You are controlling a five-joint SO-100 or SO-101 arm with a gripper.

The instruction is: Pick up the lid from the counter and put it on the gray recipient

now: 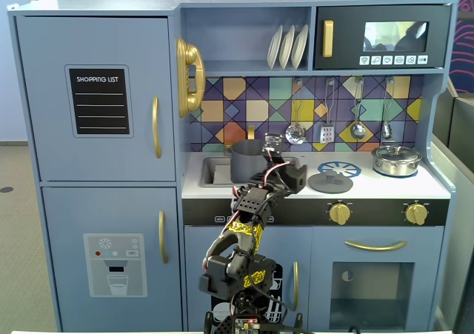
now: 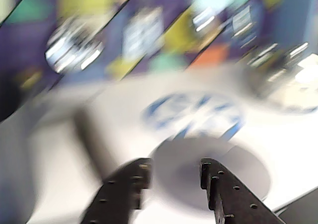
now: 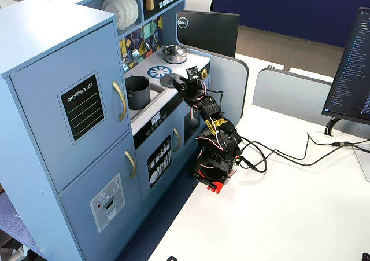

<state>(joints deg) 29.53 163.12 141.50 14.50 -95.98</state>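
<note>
Both fixed views are bright, evenly lit and sharp, with only soft shadows. The microwave window shows glare. The wrist view is strongly smeared by motion blur; the backsplash tiles look streaked and out of focus.

Arm raised from its base and reaching forward, wrist roughly level. Gripper enters the wrist view from the bottom edge, jaws parted with an empty gap between the fingers.
</note>
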